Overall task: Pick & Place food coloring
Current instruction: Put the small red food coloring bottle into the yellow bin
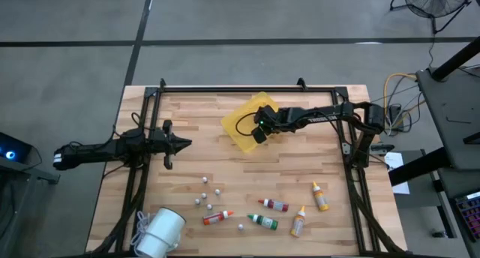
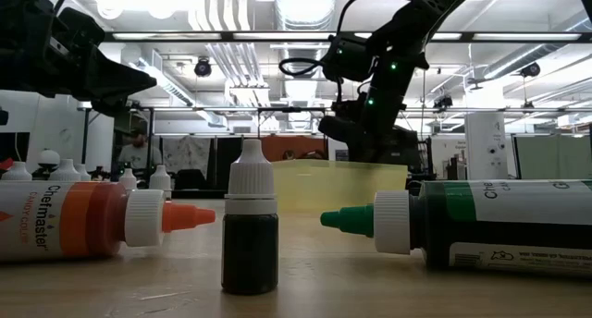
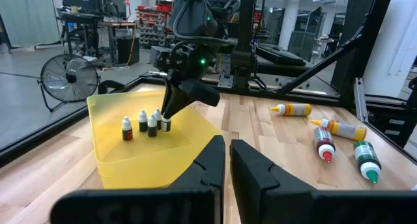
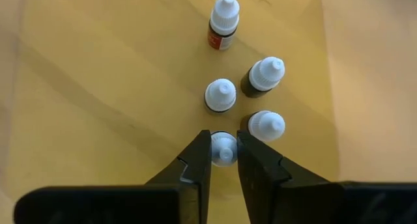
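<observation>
Right pincer (image 4: 224,140) sits narrowly closed on the cap of a white-capped dropper bottle (image 4: 225,156), upright in the yellow tray (image 1: 238,130) beside four sister bottles (image 4: 220,95). Seemingly several more (image 1: 204,194) wait on the worktop (image 1: 225,168). Left pincer (image 3: 227,160) is shut, idle

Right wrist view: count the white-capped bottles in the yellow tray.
5, all standing in the yellow tray: one bottle in the right claw, one beside it, one and one just beyond, one farthest. The claw may hide others.
</observation>
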### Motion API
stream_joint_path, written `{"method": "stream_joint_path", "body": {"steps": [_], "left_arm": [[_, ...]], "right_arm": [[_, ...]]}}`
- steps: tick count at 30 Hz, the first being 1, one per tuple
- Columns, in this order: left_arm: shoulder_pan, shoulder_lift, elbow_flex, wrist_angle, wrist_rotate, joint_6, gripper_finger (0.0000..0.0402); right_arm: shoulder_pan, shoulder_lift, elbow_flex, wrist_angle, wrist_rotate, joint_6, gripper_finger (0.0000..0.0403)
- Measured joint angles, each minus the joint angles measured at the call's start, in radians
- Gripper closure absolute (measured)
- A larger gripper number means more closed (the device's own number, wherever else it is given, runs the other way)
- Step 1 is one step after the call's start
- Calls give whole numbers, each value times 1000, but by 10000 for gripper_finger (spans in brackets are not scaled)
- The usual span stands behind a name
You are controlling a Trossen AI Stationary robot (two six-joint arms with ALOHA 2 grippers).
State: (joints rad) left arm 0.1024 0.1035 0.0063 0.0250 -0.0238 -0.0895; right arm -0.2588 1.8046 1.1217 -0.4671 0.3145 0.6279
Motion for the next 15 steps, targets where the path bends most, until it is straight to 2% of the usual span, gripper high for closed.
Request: {"method": "stream_joint_path", "body": {"steps": [15], "left_arm": [[-1,0,0,0,0,0,402]], "right_arm": [[0,0,-2,0,0,1,328]]}}
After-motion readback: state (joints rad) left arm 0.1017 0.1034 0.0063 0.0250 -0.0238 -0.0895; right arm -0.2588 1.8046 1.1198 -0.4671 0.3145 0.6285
